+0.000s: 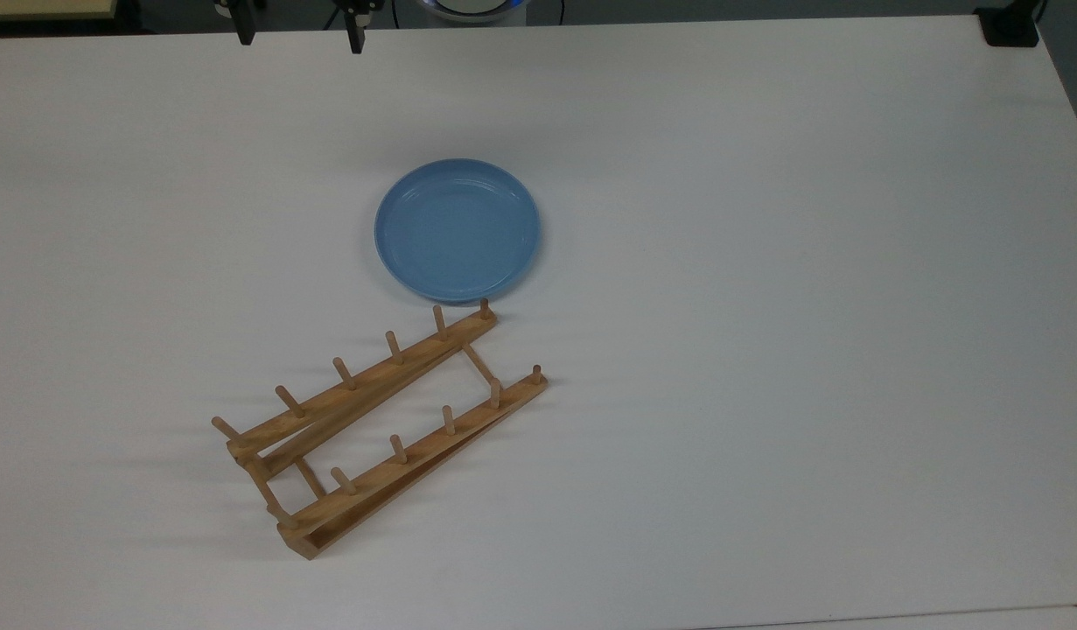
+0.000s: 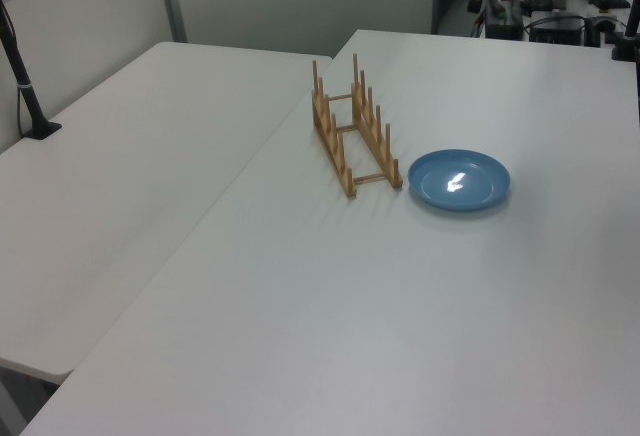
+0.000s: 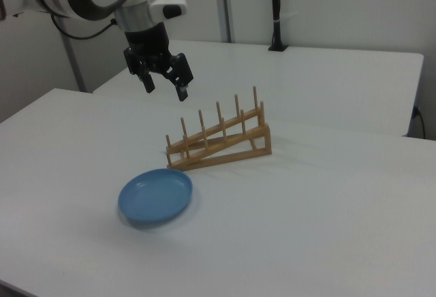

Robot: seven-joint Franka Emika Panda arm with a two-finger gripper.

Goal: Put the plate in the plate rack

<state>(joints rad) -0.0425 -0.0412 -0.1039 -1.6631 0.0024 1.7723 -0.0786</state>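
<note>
the plate (image 1: 458, 229) lies flat on the white table (image 1: 765, 262), right side up, near the middle of the tabletop and a little toward the top view's left. in the left view it (image 2: 459, 179) sits just beside the near end of the plate rack (image 2: 352, 126), on the left view's right of it. in the top view the plate's lower rim comes very close to the peg at the upper-right end of the plate rack (image 1: 381, 429); whether they touch cannot be told. the rack stands on the table on its own, its two rails running diagonally from that end down toward the table's bottom edge and the top view's left, pegs pointing up, with nothing between them.

in the right view the gripper (image 3: 163, 82) hangs in the air above the table, well apart from the plate (image 3: 155, 196) and to the left of the rack (image 3: 219, 140), its two dark fingers (image 3: 182, 91) spread and pointing down, holding nothing. in the top view the fingertips (image 1: 355, 39) show at the table's far edge.
</note>
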